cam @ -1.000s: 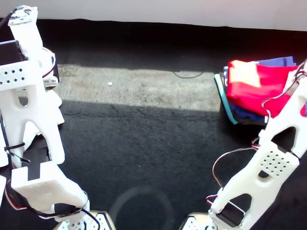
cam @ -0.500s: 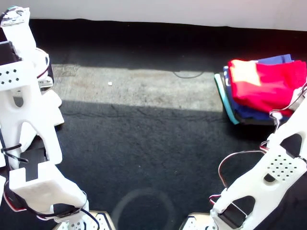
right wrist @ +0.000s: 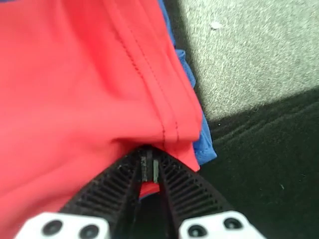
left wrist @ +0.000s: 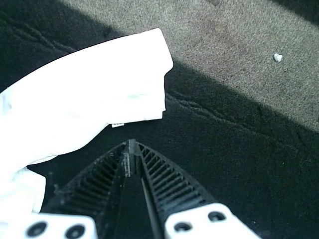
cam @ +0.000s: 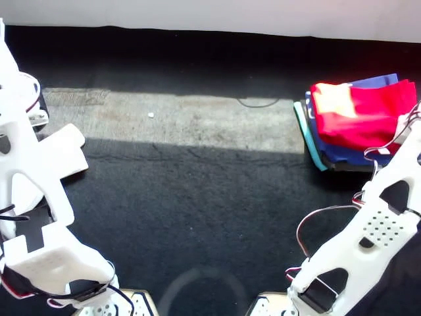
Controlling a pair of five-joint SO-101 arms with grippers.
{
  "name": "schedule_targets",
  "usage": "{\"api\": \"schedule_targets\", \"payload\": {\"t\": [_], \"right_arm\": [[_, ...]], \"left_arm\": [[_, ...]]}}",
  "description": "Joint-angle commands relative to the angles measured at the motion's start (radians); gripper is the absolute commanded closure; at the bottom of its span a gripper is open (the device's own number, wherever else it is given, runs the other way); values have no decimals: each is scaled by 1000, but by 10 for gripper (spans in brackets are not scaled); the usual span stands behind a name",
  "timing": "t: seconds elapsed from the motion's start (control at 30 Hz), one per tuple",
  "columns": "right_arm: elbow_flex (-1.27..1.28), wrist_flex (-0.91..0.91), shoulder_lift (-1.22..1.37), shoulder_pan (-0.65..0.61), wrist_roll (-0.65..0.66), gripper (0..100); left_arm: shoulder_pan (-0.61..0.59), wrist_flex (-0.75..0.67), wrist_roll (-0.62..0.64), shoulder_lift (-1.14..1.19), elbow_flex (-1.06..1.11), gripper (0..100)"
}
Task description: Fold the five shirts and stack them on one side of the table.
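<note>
- red shirt [cam: 365, 115] tops the stack [cam: 332, 153], at the far right of the table [cam: 197, 197]. which claw is nearer?
- right claw [right wrist: 148, 168], by a long way. its tips are at the red shirt's folded corner. touching or just above it, i can't say.
- is it wide?
- no, pressed together, and i see no cloth caught between.
- how does the shirt lie from it?
- ahead of it and under it. the stitched hem runs off from the tips nearly along the line the claw points. a blue shirt [right wrist: 205, 147] peeks out beside that edge.
- left claw [left wrist: 130, 149]?
- also pressed tight, nothing in it, over dark table well apart from the stack.
- so what's next?
- the stacking isn't done: a white shirt still lies at the left. in the stack i count red, blue, a teal edge [cam: 304, 128] and a dark layer [cam: 345, 166], but no sure fifth. any nudge to the stack falls to the right arm. it should push along the hem, not across it, or the top fold could slide.
</note>
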Motion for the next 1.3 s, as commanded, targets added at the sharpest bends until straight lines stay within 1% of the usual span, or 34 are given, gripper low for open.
{"api": "schedule_targets", "payload": {"t": [0.0, 0.07, 0.13, 0.23, 0.33, 0.43, 0.53, 0.67, 0.73, 0.83, 0.97, 1.1, 1.27], "right_arm": [[-12, 53, -206, -22, 6, 980], [-12, 88, -280, -35, -35, 945], [-12, 128, -355, -45, -86, 876], [-12, 173, -453, -93, -104, 793], [-12, 229, -532, -156, -106, 786], [-12, 312, -595, -231, -104, 786], [-2, 364, -647, -305, -104, 786], [-1, 364, -697, -361, -109, 786], [1, 366, -720, -397, -109, 786], [28, 366, -777, -446, -109, 786], [191, 364, -908, -530, -109, 786], [387, 361, -1046, -605, -107, 786], [555, 361, -1184, -638, -106, 786]], "left_arm": [[-31, 0, 0, -87, -16, 991], [-58, 0, -5, -125, -13, 991], [-84, 0, -66, -160, 10, 990], [-128, 0, -158, -189, 104, 989], [-208, -2, -229, -191, 255, 959], [-325, -8, -336, -191, 400, 869], [-487, -9, -440, -191, 470, 791], [-693, -35, -574, -191, 515, 776], [-780, -87, -649, -191, 553, 776], [-886, -212, -760, -191, 641, 775], [-986, -414, -921, -191, 809, 773], [-1001, -534, -1022, -193, 966, 774], [-938, -669, -1034, -191, 1096, 776]]}}
